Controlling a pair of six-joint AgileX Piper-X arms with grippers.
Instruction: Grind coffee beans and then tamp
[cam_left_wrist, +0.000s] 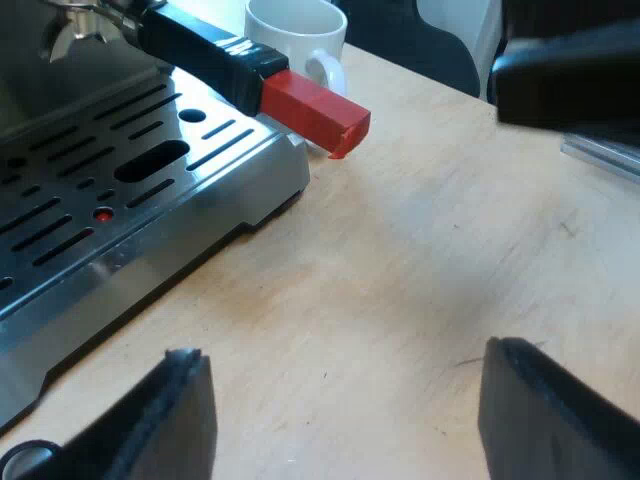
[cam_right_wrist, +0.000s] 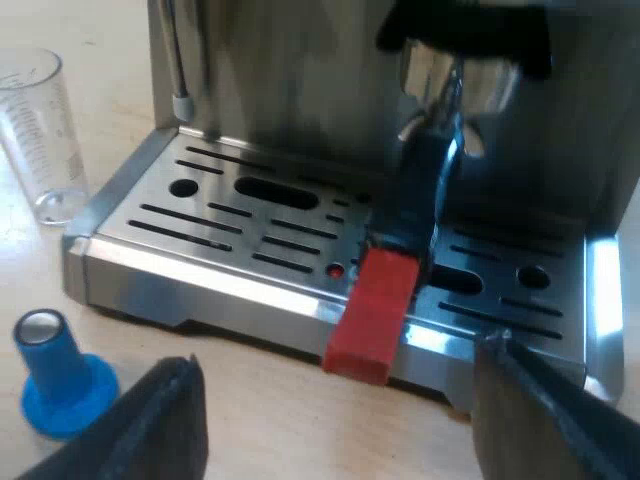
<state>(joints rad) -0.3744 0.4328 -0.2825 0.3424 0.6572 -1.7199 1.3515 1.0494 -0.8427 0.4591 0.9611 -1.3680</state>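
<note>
Right end effector (cam_right_wrist: 340, 358) wide open and empty over the bench (cam_right_wrist: 250, 395), blue tamper (cam_right_wrist: 55, 375) standing close by, then the holder (cam_right_wrist: 372, 315), red end out, locked in the espresso machine (cam_right_wrist: 280, 90) front; left end effector (cam_left_wrist: 345, 350) equally wide, empty.

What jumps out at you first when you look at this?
The bright red end of the handle, sticking out from the coffee machine's front over its slotted metal tray. Next, the blue tamper standing on the table beside the machine, near a clear measuring glass.
</note>
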